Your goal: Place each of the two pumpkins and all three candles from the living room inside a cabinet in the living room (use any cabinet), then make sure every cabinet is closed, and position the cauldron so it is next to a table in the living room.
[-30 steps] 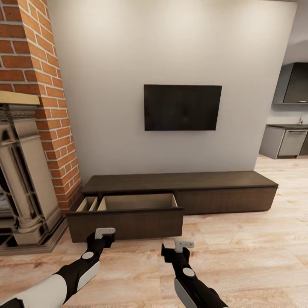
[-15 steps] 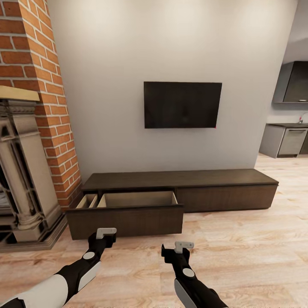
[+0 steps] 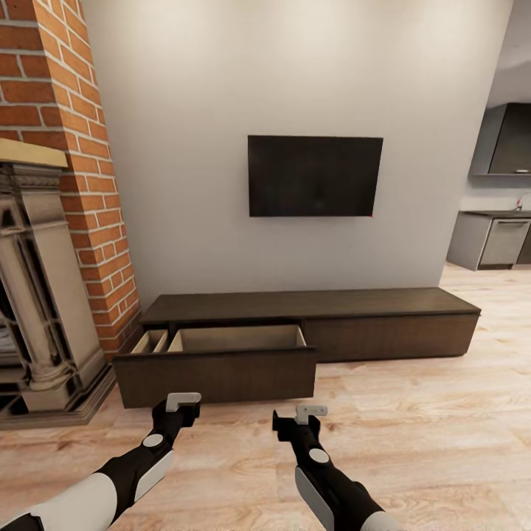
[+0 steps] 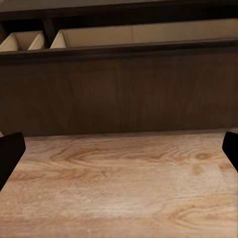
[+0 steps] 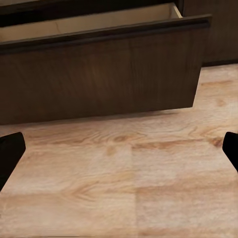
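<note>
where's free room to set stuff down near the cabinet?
The cabinet top is bare along its whole length under the TV. The pulled-out drawer shows a tan interior with nothing visible in it. The floor in front and toward the kitchen is open. It is tight at the cabinet's fireplace end, beside the brick column.

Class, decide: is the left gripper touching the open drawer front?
Apart. In the left wrist view, bare floor separates the left gripper from the drawer front.
</note>
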You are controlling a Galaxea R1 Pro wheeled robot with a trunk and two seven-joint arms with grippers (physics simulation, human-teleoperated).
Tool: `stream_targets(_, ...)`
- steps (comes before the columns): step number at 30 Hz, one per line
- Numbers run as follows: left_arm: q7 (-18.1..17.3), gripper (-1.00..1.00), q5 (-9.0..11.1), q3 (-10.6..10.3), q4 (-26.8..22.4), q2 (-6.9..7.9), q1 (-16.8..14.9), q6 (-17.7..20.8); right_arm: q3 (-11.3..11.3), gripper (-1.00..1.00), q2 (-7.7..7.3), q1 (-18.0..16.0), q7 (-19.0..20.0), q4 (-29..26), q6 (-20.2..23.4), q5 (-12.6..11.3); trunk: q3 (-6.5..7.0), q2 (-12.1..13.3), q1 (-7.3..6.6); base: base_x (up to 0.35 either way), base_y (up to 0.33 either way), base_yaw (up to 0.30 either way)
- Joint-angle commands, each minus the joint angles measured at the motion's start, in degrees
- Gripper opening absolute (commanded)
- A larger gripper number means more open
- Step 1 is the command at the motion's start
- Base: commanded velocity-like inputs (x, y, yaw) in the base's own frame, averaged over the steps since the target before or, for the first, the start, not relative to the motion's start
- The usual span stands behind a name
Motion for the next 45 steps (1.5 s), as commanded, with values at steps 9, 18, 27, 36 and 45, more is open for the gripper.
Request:
stream_targets(9, -1.2, 1.0, 0.4, -0.4, -0.1, 0.06, -0.1, -0.2, 0.5, 1.0, -0.03, -0.2, 1.7, 0.5, -0.3, -0.5, -1.68, -3.7, 1.97, 0.0, 0.0, 0.0)
stream_targets(18, -2.4, 1.0, 0.4, -0.4, -0.1, 0.06, -0.1, -0.1, 0.5, 1.0, -0.07, -0.2, 2.0, 0.5, -0.3, -0.5, -3.3, -7.3, 3.95, 0.0, 0.0, 0.0)
stream_targets(27, -2.5, 1.0, 0.4, -0.4, -0.1, 0.06, -0.1, -0.1, 0.4, 1.0, -0.11, -0.2, 2.0, 0.5, -0.3, -0.6, -4.91, -10.9, 5.93, 0.0, 0.0, 0.0)
stream_targets(36, -2.5, 1.0, 0.8, -0.4, -0.1, 0.06, -0.1, -0.1, 0.3, 1.0, -0.19, -0.2, 2.0, 0.5, -0.3, -0.9, -6.53, -14.5, 7.9, 0.0, 0.0, 0.0)
stream_targets(45, -2.5, 1.0, 1.4, -0.1, 0.0, 0.06, -0.1, 0.0, 0.3, 1.0, -0.22, -0.2, 2.0, 0.1, -0.5, -1.3, -8.15, -18.1, 9.88, 0.0, 0.0, 0.0)
